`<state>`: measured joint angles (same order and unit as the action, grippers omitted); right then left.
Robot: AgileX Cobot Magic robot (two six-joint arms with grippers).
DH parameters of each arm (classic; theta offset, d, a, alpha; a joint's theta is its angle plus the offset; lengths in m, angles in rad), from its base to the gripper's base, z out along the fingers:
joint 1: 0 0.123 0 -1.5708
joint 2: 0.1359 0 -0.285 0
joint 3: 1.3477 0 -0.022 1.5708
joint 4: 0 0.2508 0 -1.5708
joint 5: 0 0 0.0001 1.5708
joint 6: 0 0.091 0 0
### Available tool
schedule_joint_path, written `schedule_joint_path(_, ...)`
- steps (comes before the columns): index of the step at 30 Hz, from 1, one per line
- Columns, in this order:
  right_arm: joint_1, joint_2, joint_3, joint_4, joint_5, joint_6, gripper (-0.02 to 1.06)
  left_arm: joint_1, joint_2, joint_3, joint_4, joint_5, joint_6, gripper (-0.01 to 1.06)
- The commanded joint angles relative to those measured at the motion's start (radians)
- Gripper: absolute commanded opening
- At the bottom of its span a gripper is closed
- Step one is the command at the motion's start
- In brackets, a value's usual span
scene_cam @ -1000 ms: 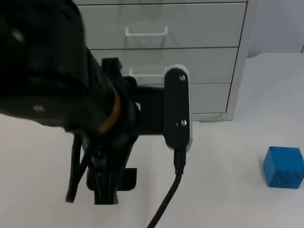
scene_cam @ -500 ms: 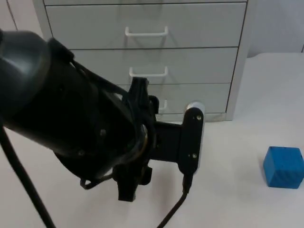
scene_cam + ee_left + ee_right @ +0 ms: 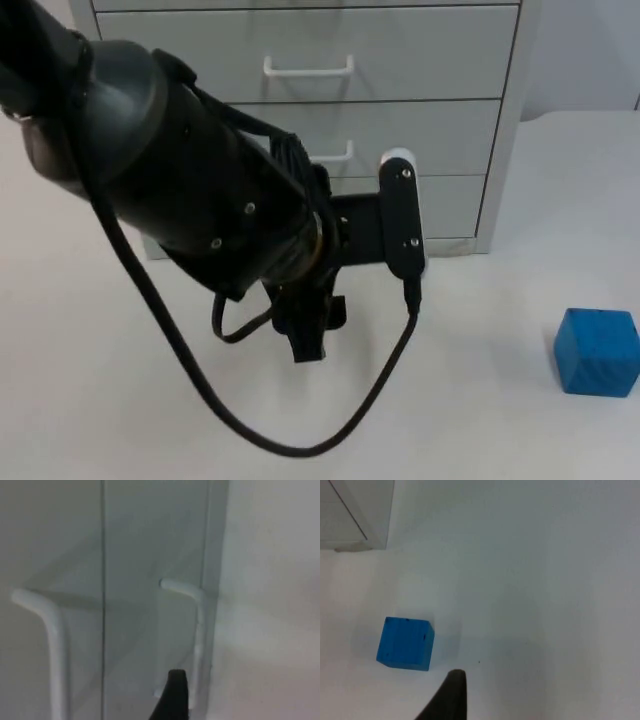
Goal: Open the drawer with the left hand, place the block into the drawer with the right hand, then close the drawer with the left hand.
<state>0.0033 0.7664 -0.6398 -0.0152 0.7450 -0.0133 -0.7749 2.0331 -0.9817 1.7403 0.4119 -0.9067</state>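
The grey drawer cabinet (image 3: 430,120) stands at the back of the table with all its drawers closed. The top drawer's white handle (image 3: 308,68) is in plain view. My left arm (image 3: 210,190) reaches in front of the cabinet and covers the left part of the middle handle (image 3: 340,155). My left gripper (image 3: 172,697) points at the drawer fronts, close to a white handle (image 3: 197,625), with a second handle (image 3: 50,640) beside it. The blue block (image 3: 597,351) lies on the table at the right. My right gripper (image 3: 447,695) hovers above the table beside the block (image 3: 405,643).
The cabinet's right corner (image 3: 365,535) stands well apart from the block. White table (image 3: 480,400) stretches open in front of the cabinet and around the block. A grey wall (image 3: 590,50) rises behind.
My left arm has swung back toward the cabinet, its wrist now in front of the lower drawers. The block has stayed where it was.
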Motion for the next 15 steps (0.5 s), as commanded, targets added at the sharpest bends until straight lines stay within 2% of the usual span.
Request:
schedule_joint_path(1, -0.005, -0.003, 0.004, -0.005, -0.011, -0.002, 1.04, 0.01, 0.006, -0.016, 0.004, -0.019, 0.005, 0.75)
schedule_joint_path(2, -0.005, -0.003, 0.004, -0.005, -0.013, -0.002, 1.04, 0.01, 0.015, -0.023, 0.004, -0.042, 0.039, 0.75)
schedule_joint_path(6, -0.005, -0.003, 0.004, -0.007, -0.023, -0.002, 1.04, 0.01, 0.045, -0.044, 0.004, -0.045, 0.108, 0.73)
schedule_joint_path(10, -0.005, -0.003, 0.004, -0.008, -0.03, -0.002, 1.04, 0.019, 0.085, -0.068, 0.004, -0.032, 0.11, 0.68)
schedule_joint_path(15, -0.005, -0.003, 0.004, -0.008, -0.032, -0.002, 1.04, 0.04, 0.13, -0.111, 0.004, -0.008, 0.11, 0.68)
